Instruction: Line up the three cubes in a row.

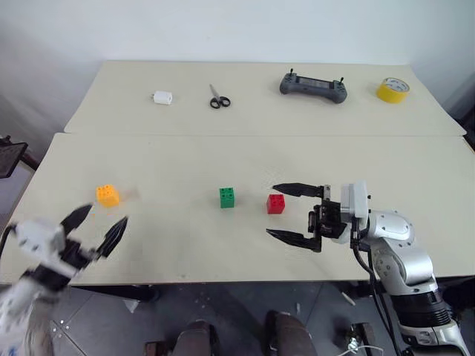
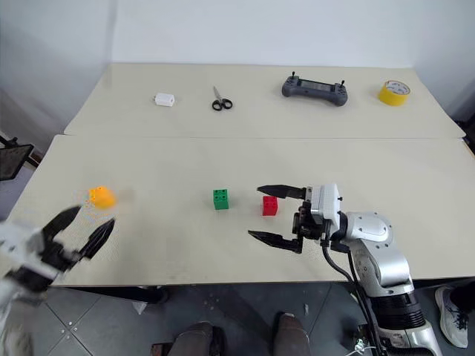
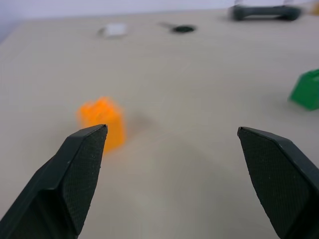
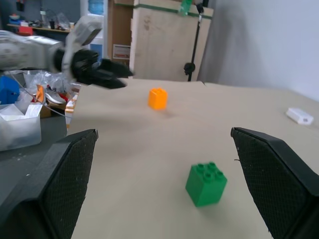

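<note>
Three cubes sit on the near table (image 1: 171, 245): orange (image 1: 107, 195) at the left, green (image 1: 227, 197) in the middle, red (image 1: 275, 203) just right of it. My left gripper (image 1: 106, 215) is open at the table's front left, a little short of the orange cube (image 3: 102, 122), with nothing between its fingers. My right gripper (image 1: 270, 211) is open and points left. From the head, the red cube appears between its fingertips, but I cannot tell whether it is at their height. The right wrist view looks past the green cube (image 4: 206, 183) to the orange cube (image 4: 157, 98) and the left gripper (image 4: 107, 74).
On the far table lie a small white block (image 1: 162, 97), scissors (image 1: 218, 99), a grey controller (image 1: 314, 86) and a yellow tape roll (image 1: 392, 90). A seam separates the two tables. The near table's front edge runs just below both grippers.
</note>
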